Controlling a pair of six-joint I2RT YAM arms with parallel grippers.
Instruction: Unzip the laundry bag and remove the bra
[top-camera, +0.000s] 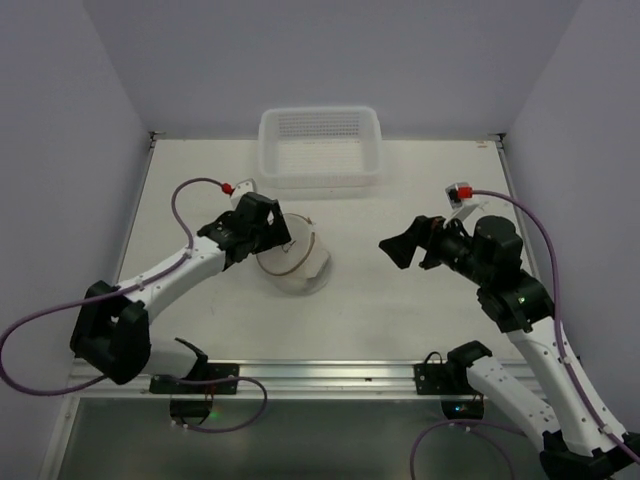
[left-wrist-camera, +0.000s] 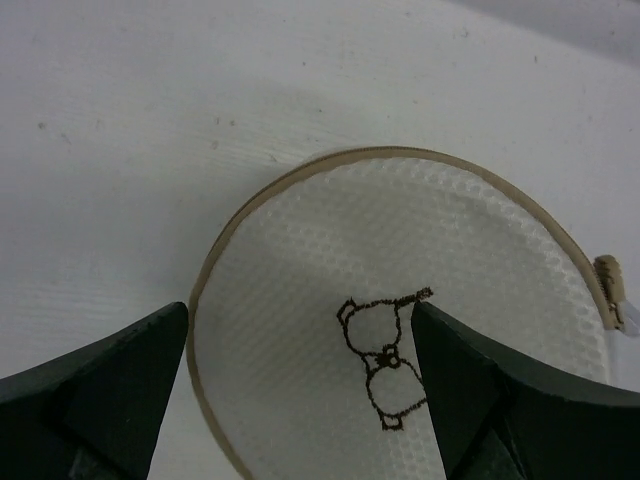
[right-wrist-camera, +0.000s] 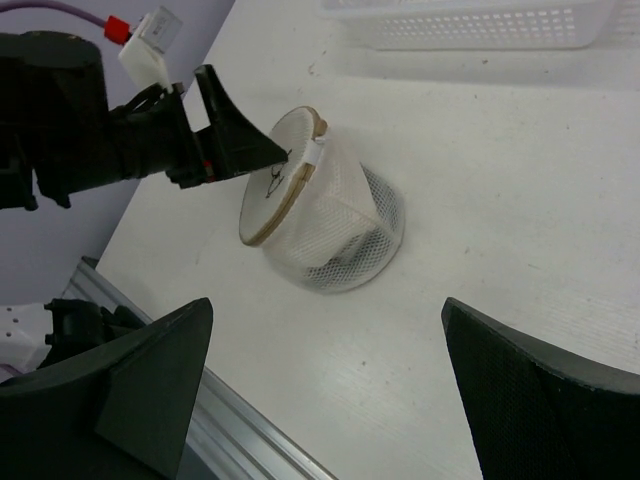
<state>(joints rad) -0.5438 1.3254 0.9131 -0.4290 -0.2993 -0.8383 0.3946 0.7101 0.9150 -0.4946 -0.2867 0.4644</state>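
Note:
The laundry bag (top-camera: 297, 262) is a small round drum of whitish mesh lying tilted on the table, left of centre. Its hoop-rimmed flat face (left-wrist-camera: 400, 250) carries a black bra icon (left-wrist-camera: 385, 360) and points toward my left gripper (top-camera: 268, 228). That gripper (left-wrist-camera: 300, 322) is open, its fingers spread just in front of the face, one tip beside the icon. My right gripper (top-camera: 405, 246) is open and stands well to the right of the bag (right-wrist-camera: 335, 215). The bra is not clearly visible; a pale shape (right-wrist-camera: 340, 262) lies behind the mesh.
A white perforated plastic basket (top-camera: 320, 178) stands at the back of the table, behind the bag. The aluminium rail of the table's near edge (right-wrist-camera: 250, 440) runs below my right gripper (right-wrist-camera: 325, 320). Grey walls close in the left, right and back sides.

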